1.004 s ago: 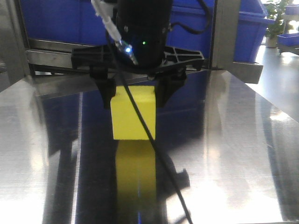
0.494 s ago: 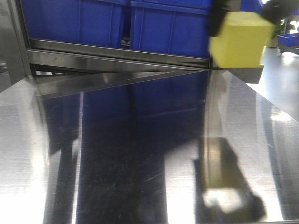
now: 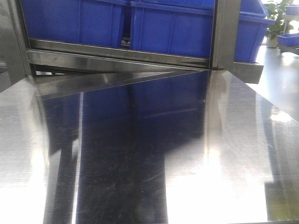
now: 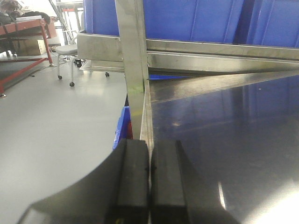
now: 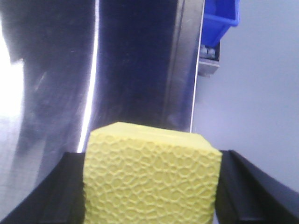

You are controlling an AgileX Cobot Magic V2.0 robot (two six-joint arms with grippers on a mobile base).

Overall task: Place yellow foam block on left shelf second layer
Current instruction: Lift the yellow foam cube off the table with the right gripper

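Snugly between the fingers of the right gripper — the yellow foam block, firmly grasped.

yellow foam block clamped in right end effector, steel table below

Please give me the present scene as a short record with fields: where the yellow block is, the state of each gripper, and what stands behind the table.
block: yellow foam block, between the fingers of the right arm, not seen in the front view
right gripper: right gripper shut on the block, one finger on each side
left gripper: left gripper shut, holding nothing, fingers touching, in line with the table's edge
table: steel table, reflective
behind the table: blue crates in a row on a metal shelf
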